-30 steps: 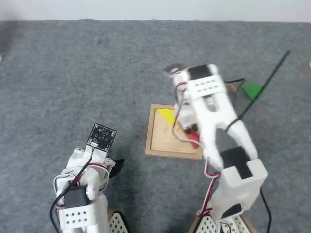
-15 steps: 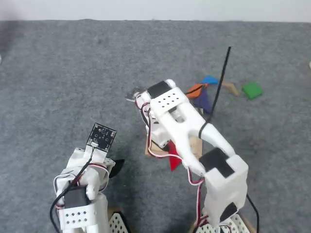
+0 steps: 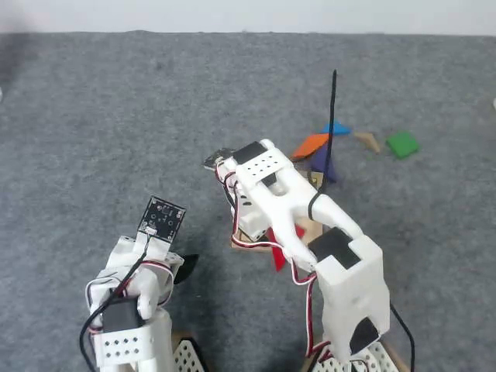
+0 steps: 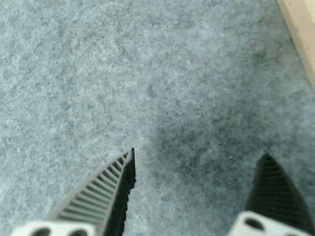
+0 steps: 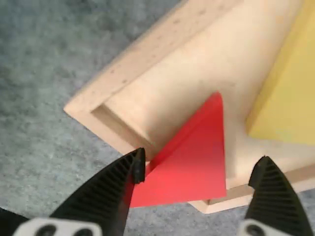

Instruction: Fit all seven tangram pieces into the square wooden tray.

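Observation:
The square wooden tray (image 5: 147, 73) holds a yellow piece (image 5: 290, 83) flat inside. A red triangle (image 5: 192, 157) lies tilted across the tray's corner rim, one point inside and its wide edge out over the carpet. My right gripper (image 5: 197, 172) is open just above it, one finger on each side. In the high view the right arm (image 3: 271, 182) covers most of the tray (image 3: 311, 229), and the red triangle (image 3: 277, 254) sticks out at the tray's near edge. My left gripper (image 4: 199, 153) is open over bare carpet, left of the tray.
Loose pieces lie on the carpet beyond the tray: orange (image 3: 308, 145), blue (image 3: 335, 128), purple (image 3: 322, 161), tan (image 3: 366, 140) and green (image 3: 402, 144). A black cable (image 3: 332, 116) rises from the right arm. The tray's edge (image 4: 300, 29) shows near the left gripper.
The right arm swung left across the tray, uncovering the loose pieces. The red triangle shifted with it from the tray's right side to its near edge. The left arm kept still.

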Robot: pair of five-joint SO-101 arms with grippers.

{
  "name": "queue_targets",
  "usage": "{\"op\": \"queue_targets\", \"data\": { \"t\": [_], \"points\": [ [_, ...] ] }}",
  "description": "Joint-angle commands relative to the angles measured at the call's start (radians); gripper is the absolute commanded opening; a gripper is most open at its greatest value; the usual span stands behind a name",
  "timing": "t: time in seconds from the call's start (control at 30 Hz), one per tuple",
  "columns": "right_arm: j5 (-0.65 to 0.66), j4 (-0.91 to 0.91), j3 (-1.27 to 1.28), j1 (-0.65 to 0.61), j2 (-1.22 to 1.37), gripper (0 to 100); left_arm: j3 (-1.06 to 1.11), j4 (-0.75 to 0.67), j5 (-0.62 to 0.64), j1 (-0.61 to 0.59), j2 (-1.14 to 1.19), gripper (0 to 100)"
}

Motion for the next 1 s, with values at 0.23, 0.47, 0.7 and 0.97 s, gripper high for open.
{"op": "queue_targets", "data": {
  "t": [0.23,0.47,0.7,0.97],
  "points": [
    [0.026,-0.028,0.006,0.157,-0.077,34.0,-0.022,0.006,-0.009,0.0,-0.015,37],
    [0.029,-0.028,0.006,0.206,-0.113,34.0,-0.022,0.006,-0.009,0.0,-0.015,37],
    [0.083,0.056,0.008,0.206,-0.163,34.0,-0.022,0.006,-0.009,0.0,-0.015,37],
    [0.086,0.091,0.015,0.203,-0.171,34.0,-0.022,0.006,-0.009,0.0,-0.015,37]
  ]
}}
